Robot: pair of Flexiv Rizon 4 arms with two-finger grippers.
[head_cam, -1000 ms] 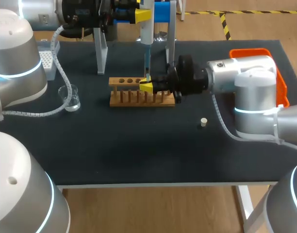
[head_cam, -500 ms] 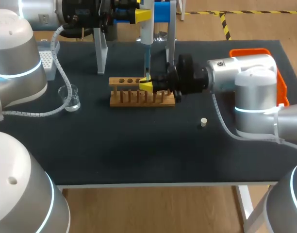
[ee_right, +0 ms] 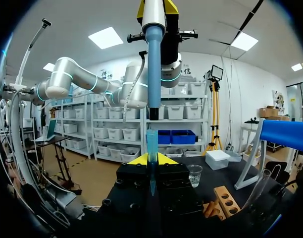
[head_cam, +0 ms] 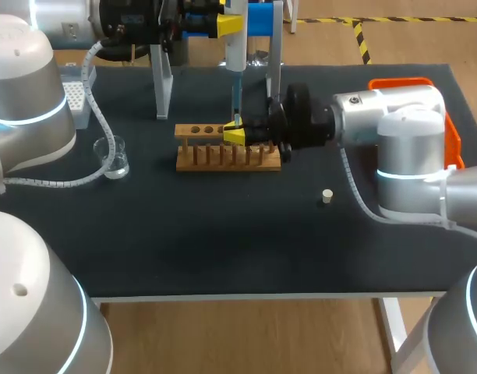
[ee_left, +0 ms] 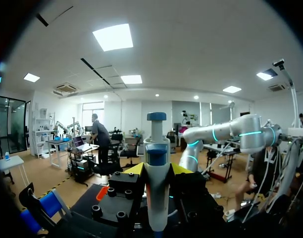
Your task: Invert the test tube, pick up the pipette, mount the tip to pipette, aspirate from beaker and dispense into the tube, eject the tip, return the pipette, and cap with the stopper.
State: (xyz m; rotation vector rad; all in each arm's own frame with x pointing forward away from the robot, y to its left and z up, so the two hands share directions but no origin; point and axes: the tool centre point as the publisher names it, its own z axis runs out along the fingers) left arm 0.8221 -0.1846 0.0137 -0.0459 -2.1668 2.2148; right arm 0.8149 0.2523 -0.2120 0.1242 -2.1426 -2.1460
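Observation:
My left gripper (head_cam: 228, 23) hangs above the far middle of the table, shut on the white-and-blue pipette (head_cam: 233, 51), which points straight down. In the left wrist view the pipette (ee_left: 156, 148) stands upright between the yellow fingers. Its blue shaft points down at the top of a clear pipette tip (ee_right: 151, 173). My right gripper (ee_right: 151, 159) is shut on that tip and holds it upright. From the head view the right gripper (head_cam: 234, 136) sits just over the wooden rack (head_cam: 227, 156). A glass beaker (head_cam: 114, 156) stands at the left. The small white stopper (head_cam: 326, 196) lies right of centre.
A white tip box (head_cam: 75, 93) sits at the far left. The pipette stand (head_cam: 162, 78) with its blue top rises behind the rack. An orange bin (head_cam: 445, 125) lies at the right edge, behind my right arm. The near half of the dark mat holds only the stopper.
The right gripper with the tip has crept slightly upward toward the pipette. The left arm and pipette have stayed where they were.

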